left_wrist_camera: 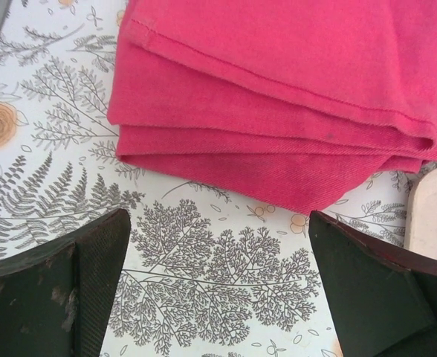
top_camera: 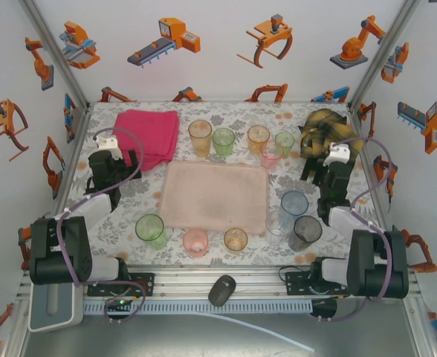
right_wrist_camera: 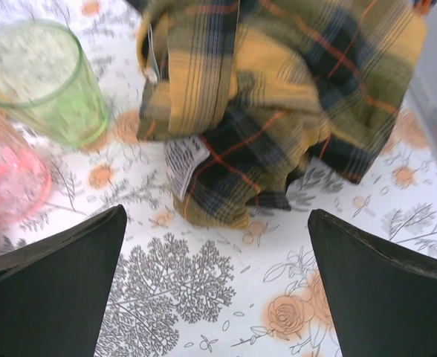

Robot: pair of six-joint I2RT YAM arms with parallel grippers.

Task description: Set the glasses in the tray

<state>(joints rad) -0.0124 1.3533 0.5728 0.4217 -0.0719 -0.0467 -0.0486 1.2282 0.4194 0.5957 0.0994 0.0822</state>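
White walls (top_camera: 226, 67) printed with orange robot-arm drawings enclose the table on its left, far and right sides, meeting at slanting metal posts (top_camera: 57, 52). A tablecloth (top_camera: 226, 111) patterned with grey ferns and orange roses covers the table under even light.

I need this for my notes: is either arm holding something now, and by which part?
Nothing is held. The left gripper is open, facing the pink cloth; the right gripper is open, facing the checked cloth.
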